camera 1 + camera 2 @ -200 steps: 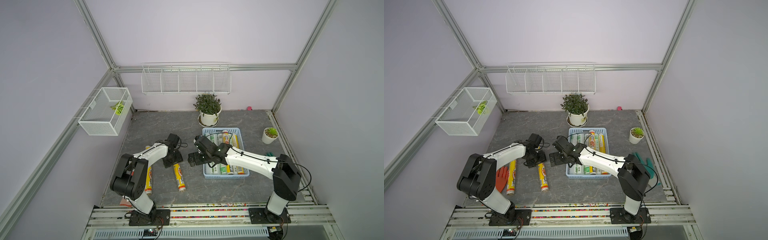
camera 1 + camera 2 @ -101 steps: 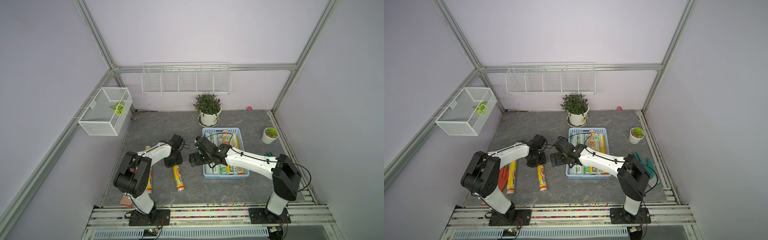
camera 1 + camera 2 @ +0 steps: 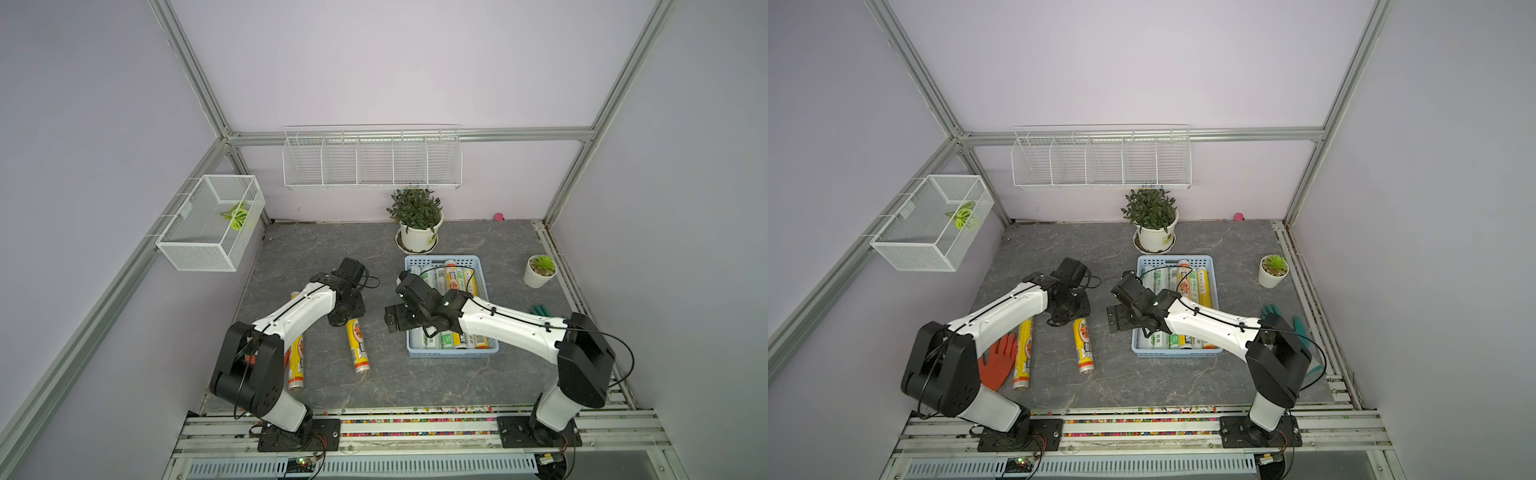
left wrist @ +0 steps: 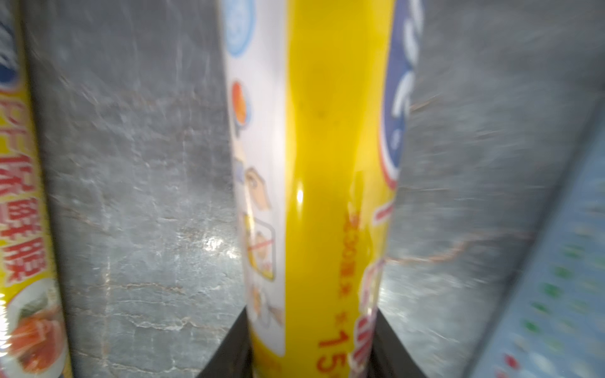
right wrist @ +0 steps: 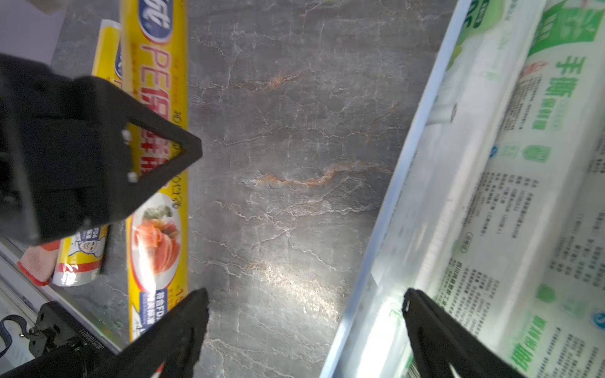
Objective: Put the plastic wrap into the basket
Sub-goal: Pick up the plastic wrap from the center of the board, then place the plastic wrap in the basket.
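A yellow plastic wrap roll (image 3: 358, 347) (image 3: 1083, 345) hangs just above the grey floor left of the basket, and my left gripper (image 3: 347, 309) (image 4: 311, 353) is shut on its middle. Left of it, a second yellow roll (image 3: 296, 361) (image 3: 1023, 353) lies partly under my left arm. The light-blue basket (image 3: 451, 353) (image 3: 1177, 353) holds several rolls (image 3: 453, 276), white-green (image 5: 540, 163) and yellow. My right gripper (image 3: 395, 322) (image 5: 304, 327) is open and holds nothing. It hangs over the basket's left rim (image 5: 409, 180), with one finger (image 5: 183, 327) above the floor and the other over the rolls.
An orange glove (image 3: 998, 361) lies beside the second roll. A large potted plant (image 3: 417, 220) stands behind the basket, and a small pot (image 3: 540, 270) to its right. A green glove (image 3: 1300, 328) lies by the right rail. A white wire box (image 3: 212, 224) and a wire rack (image 3: 372, 158) hang on the walls.
My left gripper has shifted a little toward the back and lifted the yellow roll by its middle. The right arm has barely moved and its gripper stays open.
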Motion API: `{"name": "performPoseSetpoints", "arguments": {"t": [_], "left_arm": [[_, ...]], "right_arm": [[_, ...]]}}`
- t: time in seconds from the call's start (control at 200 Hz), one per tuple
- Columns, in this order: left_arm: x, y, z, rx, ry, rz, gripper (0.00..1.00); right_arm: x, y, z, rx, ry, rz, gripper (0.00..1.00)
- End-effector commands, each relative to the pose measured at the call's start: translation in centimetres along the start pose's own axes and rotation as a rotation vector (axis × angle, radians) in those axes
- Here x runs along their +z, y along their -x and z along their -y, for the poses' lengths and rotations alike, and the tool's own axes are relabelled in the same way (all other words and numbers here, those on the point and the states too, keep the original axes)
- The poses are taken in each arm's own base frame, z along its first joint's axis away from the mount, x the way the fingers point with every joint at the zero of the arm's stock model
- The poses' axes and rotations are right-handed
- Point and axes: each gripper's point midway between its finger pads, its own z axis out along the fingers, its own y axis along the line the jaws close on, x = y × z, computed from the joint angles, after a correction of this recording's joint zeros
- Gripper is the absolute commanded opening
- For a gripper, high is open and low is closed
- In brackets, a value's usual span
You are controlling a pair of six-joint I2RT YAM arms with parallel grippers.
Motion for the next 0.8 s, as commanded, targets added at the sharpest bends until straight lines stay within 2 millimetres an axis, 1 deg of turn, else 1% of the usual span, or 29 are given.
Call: {"name": "performPoseSetpoints", "arguments": {"t": [0.0, 0.165, 0.3, 0.405, 0.525, 0.655, 0.795], "left_arm": [[-3.2, 1.7, 2.3, 0.03, -0.112, 0.077, 0.15], [-6.6, 3.2, 4.7, 0.053, -0.252, 0.162, 0.14], [-8.9, 3.9, 7.0, 0.063, -0.378, 0.211, 0.13], [-10.3, 4.3, 9.0, 0.079, -0.463, 0.232, 0.13], [-11.3, 4.3, 11.6, 0.115, -0.521, 0.24, 0.13], [-12.2, 4.0, 14.4, 0.161, -0.564, 0.235, 0.12], [-12.0, 3.4, 17.6, 0.208, -0.602, 0.206, 0.12]], "right_arm": [[-1.8, 1.3, 1.2, 0.028, -0.032, 0.091, 0.98], [-4.3, 2.0, 3.3, 0.074, -0.088, 0.198, 0.98], [-6.6, 2.5, 5.1, 0.086, -0.116, 0.288, 0.98], [-8.2, 2.7, 6.6, 0.107, -0.124, 0.341, 0.98], [-9.3, 2.7, 8.6, 0.147, -0.132, 0.365, 0.98], [-9.9, 2.0, 10.8, 0.19, -0.143, 0.363, 0.98], [-10.4, 1.2, 12.7, 0.242, -0.14, 0.359, 0.98]]}}
